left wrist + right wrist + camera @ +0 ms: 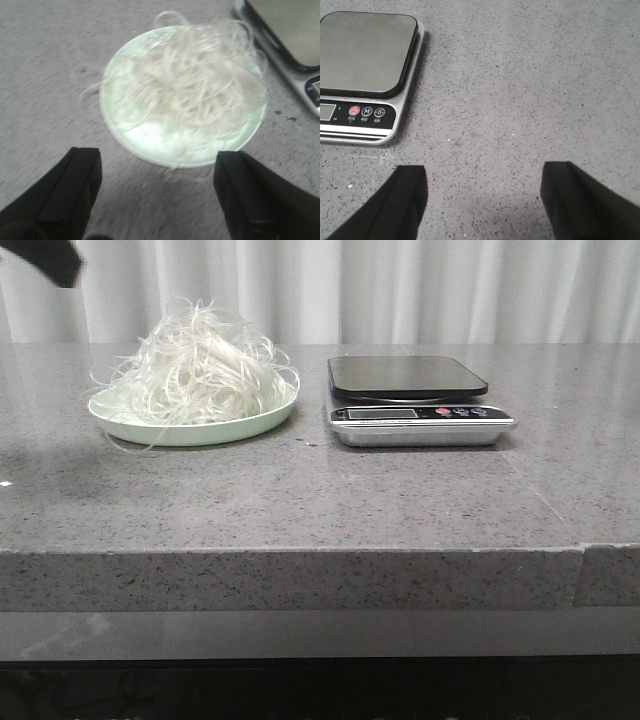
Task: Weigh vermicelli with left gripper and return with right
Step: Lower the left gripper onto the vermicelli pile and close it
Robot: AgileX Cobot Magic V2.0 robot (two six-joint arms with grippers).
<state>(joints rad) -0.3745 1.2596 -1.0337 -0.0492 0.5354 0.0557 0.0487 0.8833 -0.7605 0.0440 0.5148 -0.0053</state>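
Vermicelli sat untouched on its plate

My left gripper hung spread wide above the vermicelli, piled beside the scale; nothing held.

You have one plate, pale green and round, and it carries one heap of vermicelli; the strands themselves are too fine and tangled to count. You have one kitchen scale, with one dark weighing platform on top and one display. Beside that display you can count three round buttons, one red and two white. All of this sits on one grey speckled table. Two grippers show: the left gripper and the right gripper, each with two black fingers.
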